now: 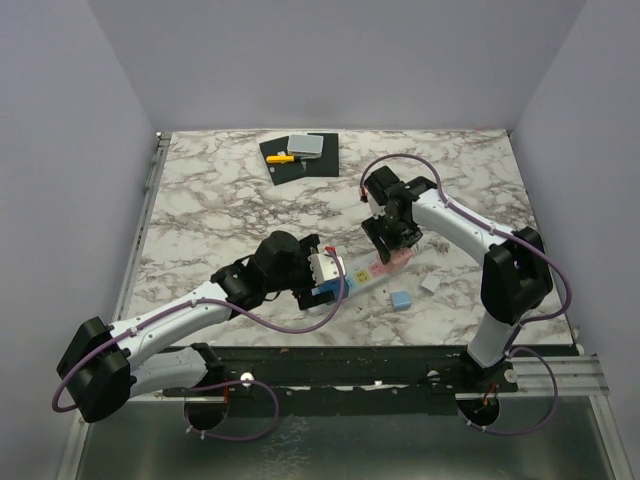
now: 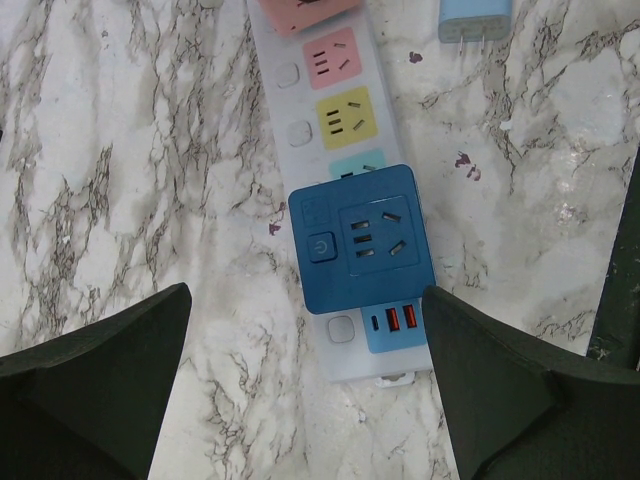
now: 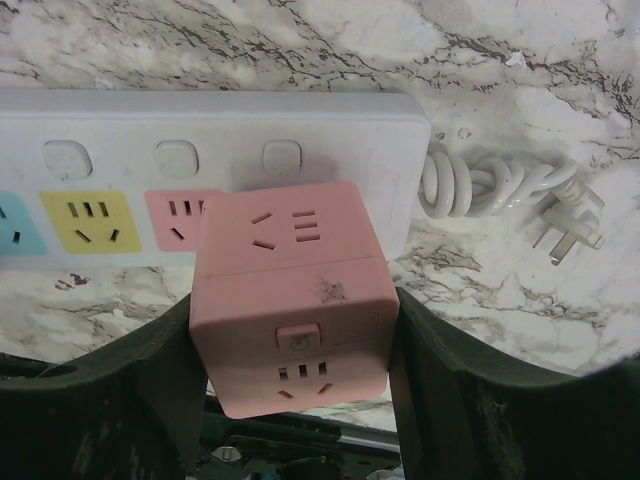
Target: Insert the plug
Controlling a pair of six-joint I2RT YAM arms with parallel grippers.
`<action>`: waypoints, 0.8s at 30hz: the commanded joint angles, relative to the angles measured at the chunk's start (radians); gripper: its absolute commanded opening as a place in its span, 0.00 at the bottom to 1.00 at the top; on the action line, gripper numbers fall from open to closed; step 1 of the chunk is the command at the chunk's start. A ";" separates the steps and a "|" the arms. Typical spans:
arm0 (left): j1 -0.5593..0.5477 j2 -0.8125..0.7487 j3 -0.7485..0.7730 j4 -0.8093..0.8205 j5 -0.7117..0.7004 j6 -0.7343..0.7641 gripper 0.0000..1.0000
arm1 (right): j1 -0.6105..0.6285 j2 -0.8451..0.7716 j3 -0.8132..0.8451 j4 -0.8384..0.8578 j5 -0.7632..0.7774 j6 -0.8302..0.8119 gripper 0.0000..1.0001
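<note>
On your left, the left gripper (image 2: 305,291) hangs released, its dark fingers (image 2: 110,370) spread wide to either side of the blue square plastic adapter plug (image 2: 365,240) without touching it. That plug lies on the long white plastic power strip (image 2: 285,100), slightly askew, covering part of the teal socket and sitting just ahead of the strip's blue USB end. Moving right along the strip you pass a yellow socket and a pink socket, and at the far end your right gripper (image 3: 295,305) is clenched on the pink cube-shaped plastic adapter plug (image 3: 285,250), one finger pressed against each side. The cube sits over the strip's last socket; you cannot tell from these views whether its pins are seated. Just beyond that end lies the strip's coiled white cord (image 3: 490,185). A small light-blue plastic plug (image 1: 400,299) rests on the table near the strip. Everything sits on a white marble-patterned tabletop (image 1: 220,200), with a black square mat (image 1: 318,165) near the far edge carrying a grey box (image 1: 306,146), and plain lavender walls (image 1: 300,60) enclose the space.
</note>
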State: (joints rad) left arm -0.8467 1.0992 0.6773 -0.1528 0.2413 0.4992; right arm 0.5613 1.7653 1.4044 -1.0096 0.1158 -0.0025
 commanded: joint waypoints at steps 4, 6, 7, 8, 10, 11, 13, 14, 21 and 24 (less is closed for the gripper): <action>-0.008 -0.013 0.002 -0.004 -0.011 0.005 0.99 | -0.005 -0.004 -0.050 0.001 -0.008 -0.015 0.01; -0.007 -0.012 0.003 -0.004 -0.010 0.004 0.99 | -0.005 -0.003 -0.064 0.010 -0.003 -0.012 0.01; -0.007 -0.010 0.004 -0.005 -0.011 0.004 0.99 | -0.005 0.000 -0.068 0.014 -0.003 -0.010 0.01; -0.007 -0.010 0.005 -0.005 -0.011 0.004 0.99 | -0.005 0.005 -0.071 0.017 -0.002 -0.008 0.01; -0.006 -0.010 0.008 -0.005 -0.013 0.004 0.99 | -0.005 0.015 -0.077 0.021 -0.004 -0.001 0.01; -0.006 -0.011 0.010 -0.005 -0.015 0.004 0.99 | -0.006 0.018 -0.082 0.025 -0.005 -0.001 0.01; -0.007 -0.012 0.012 -0.004 -0.020 0.004 0.99 | -0.006 0.020 -0.099 0.037 -0.010 -0.001 0.01; -0.008 -0.013 0.012 -0.004 -0.020 0.004 0.99 | -0.005 0.021 -0.107 0.039 -0.012 0.023 0.01; -0.007 -0.012 0.020 -0.004 -0.024 0.009 0.99 | -0.002 0.048 -0.176 0.052 -0.005 0.056 0.01; -0.007 -0.011 0.024 -0.004 -0.023 0.007 0.99 | 0.002 0.056 -0.194 0.058 -0.003 0.069 0.01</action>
State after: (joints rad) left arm -0.8467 1.0992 0.6777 -0.1562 0.2359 0.4992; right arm 0.5636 1.7538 1.3025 -0.8913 0.1154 0.0387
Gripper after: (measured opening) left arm 0.988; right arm 0.638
